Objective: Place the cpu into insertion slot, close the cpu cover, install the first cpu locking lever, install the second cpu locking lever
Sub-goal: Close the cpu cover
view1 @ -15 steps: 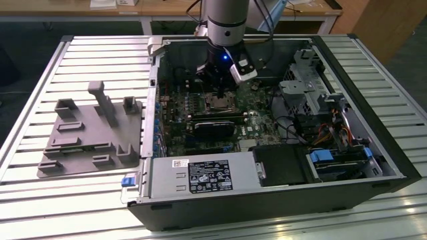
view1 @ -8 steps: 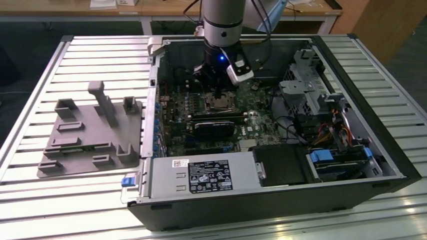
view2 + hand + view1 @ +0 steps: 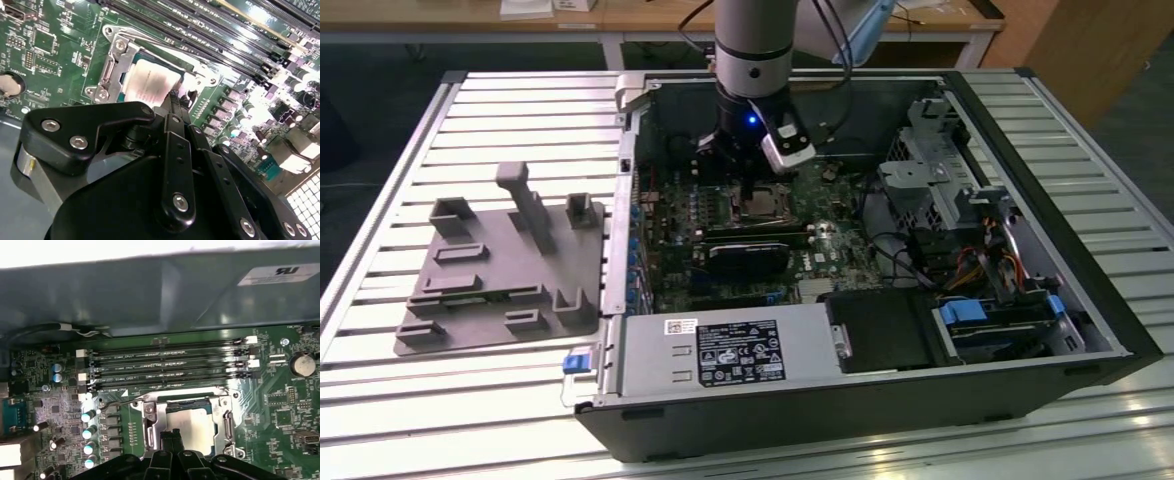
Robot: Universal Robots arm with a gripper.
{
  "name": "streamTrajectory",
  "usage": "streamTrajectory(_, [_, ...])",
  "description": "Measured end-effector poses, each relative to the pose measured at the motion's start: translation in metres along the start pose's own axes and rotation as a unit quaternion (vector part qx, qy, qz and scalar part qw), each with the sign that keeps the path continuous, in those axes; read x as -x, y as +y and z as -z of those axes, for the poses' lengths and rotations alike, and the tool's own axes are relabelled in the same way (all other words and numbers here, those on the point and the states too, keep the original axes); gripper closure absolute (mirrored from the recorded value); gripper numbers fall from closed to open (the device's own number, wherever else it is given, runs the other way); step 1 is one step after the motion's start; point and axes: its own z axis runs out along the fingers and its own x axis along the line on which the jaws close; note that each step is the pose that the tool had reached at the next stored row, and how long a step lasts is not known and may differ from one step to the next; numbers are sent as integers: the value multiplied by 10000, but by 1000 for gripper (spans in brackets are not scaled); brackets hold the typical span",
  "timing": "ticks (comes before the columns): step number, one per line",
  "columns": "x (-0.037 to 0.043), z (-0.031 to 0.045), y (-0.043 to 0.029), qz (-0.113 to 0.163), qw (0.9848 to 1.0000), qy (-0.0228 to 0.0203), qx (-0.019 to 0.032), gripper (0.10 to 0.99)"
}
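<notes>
In the exterior view the pincer (image 3: 750, 193) reaches down into the open computer case (image 3: 1014, 130) on the tabletop (image 3: 454, 110). In the second wrist view its fingers sit closed together, gripping nothing, at the edge of the cpu (image 3: 150, 82). In the first wrist view the cpu lies in the insertion slot (image 3: 175, 405), framed by the cpu cover (image 3: 150, 420).

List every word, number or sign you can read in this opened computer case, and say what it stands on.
Black-and-white label on the grey metal power supply box: too small to read.
White sticker on the dark case wall: blurred, unreadable.
White lettering beside the long black memory slots: too small.
Faint print on the dull silver square cpu: unreadable.
Nothing can be quoted.
</notes>
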Motion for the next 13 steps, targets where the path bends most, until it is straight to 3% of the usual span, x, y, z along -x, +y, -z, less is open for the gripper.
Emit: streamTrajectory(13, [-81,-101,-21,0,10000,0,0,980])
